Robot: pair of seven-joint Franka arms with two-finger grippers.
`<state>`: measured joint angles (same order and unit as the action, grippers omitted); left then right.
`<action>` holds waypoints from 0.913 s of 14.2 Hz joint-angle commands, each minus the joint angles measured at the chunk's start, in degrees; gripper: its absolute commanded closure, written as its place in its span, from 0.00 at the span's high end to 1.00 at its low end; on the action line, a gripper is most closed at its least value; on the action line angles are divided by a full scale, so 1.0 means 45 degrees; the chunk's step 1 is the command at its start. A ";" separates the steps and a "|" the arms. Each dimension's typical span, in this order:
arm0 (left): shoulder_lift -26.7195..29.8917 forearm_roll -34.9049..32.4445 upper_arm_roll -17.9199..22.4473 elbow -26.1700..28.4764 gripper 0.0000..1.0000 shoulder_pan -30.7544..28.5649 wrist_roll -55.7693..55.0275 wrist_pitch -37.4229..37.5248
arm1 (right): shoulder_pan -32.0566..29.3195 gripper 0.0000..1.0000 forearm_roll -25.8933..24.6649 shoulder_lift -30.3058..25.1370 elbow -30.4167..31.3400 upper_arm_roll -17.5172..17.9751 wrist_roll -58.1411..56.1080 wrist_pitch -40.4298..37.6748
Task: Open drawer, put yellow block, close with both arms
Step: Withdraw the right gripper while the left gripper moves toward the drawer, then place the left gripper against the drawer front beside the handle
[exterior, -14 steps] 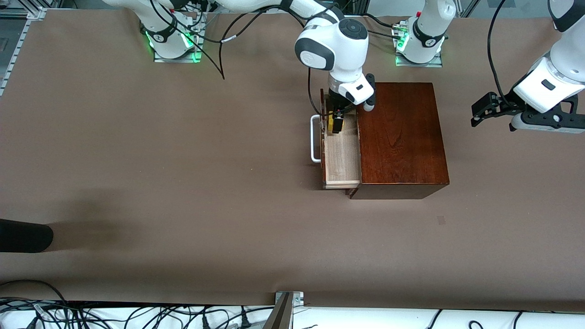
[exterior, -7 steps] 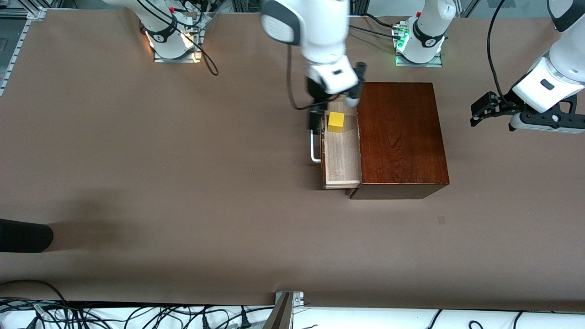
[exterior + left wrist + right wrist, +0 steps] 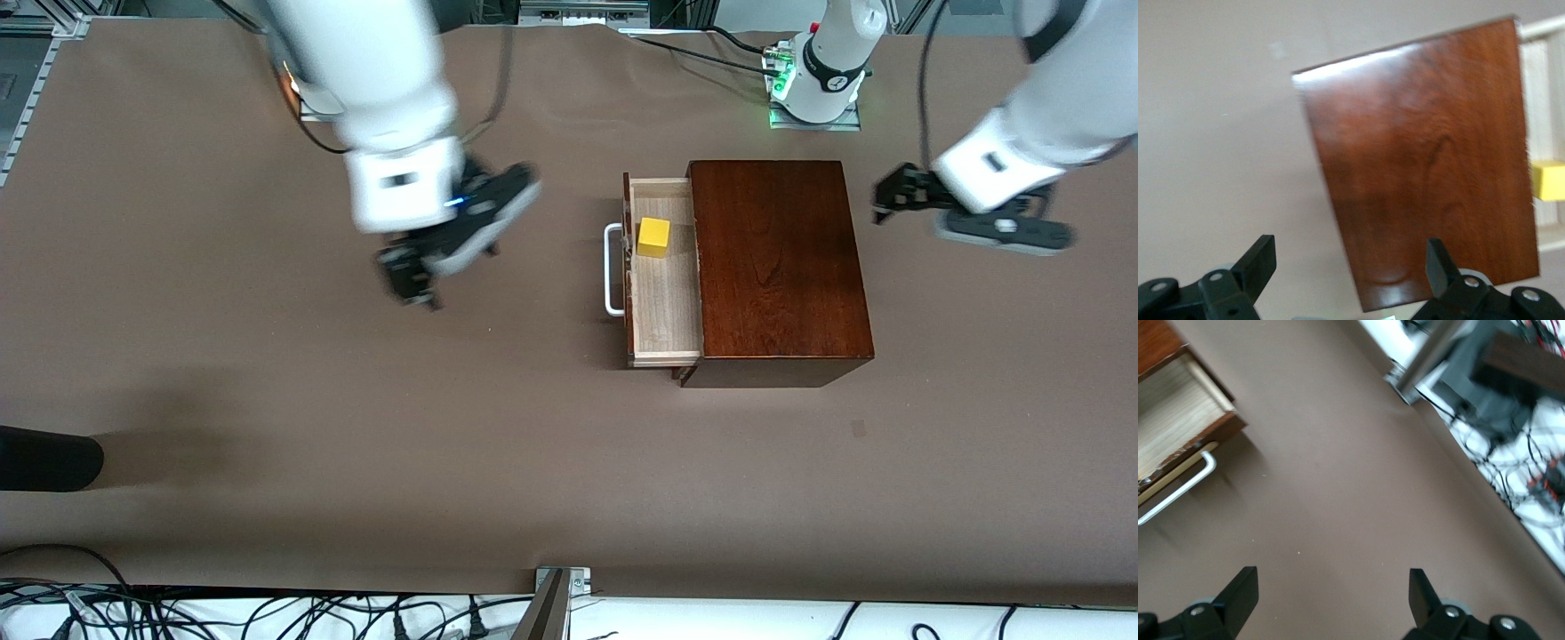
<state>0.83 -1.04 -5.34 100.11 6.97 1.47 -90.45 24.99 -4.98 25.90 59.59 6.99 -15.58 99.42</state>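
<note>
Blurred at centre-left of the front view, the right gripper (image 3: 418, 280) hung spread wide and empty over bare table (image 3: 267, 373). Left gripper (image 3: 889, 197), also open, hovered upper right. Block (image 3: 653, 237) lay in the pulled-out drawer (image 3: 662, 311), cut off at the left wrist view's edge.

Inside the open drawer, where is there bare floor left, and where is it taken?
In the drawer, the yellow block fills the end nearer the robots' bases. From the block to the drawer's wall nearest the front camera, the pale floor is bare. Right gripper and left gripper are both open, over bare table, clear of it.
</note>
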 commanded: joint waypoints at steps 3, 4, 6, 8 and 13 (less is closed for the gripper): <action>-0.1177 0.0990 -0.2051 -0.0780 1.00 0.0033 0.1989 0.0393 | -0.3402 1.00 0.2064 -0.3541 0.4407 0.0224 0.0161 -0.0042; -0.1528 0.0972 -0.2499 -0.1033 1.00 0.0033 0.3195 0.0354 | -0.3656 1.00 0.2083 -0.4361 0.5362 0.0128 0.0201 -0.0062; -0.2502 0.0992 -0.3242 -0.1773 1.00 0.0053 0.5075 0.0159 | -0.3932 1.00 0.2044 -0.5400 0.6695 -0.0474 0.0202 -0.0120; -0.3907 0.0972 -0.4276 -0.2904 1.00 0.0325 0.5610 0.0062 | -0.3932 1.00 0.2005 -0.5385 0.6739 -0.1004 0.0608 -0.0490; -0.6253 0.1477 -0.4574 -0.4355 1.00 0.2394 0.4929 -0.0818 | -0.3952 1.00 0.1421 -0.5229 0.6993 -0.1241 0.1976 -0.1077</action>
<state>-22.88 3.11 -25.87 84.60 15.28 23.93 -95.00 7.54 2.80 2.79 90.11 0.90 -9.55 95.19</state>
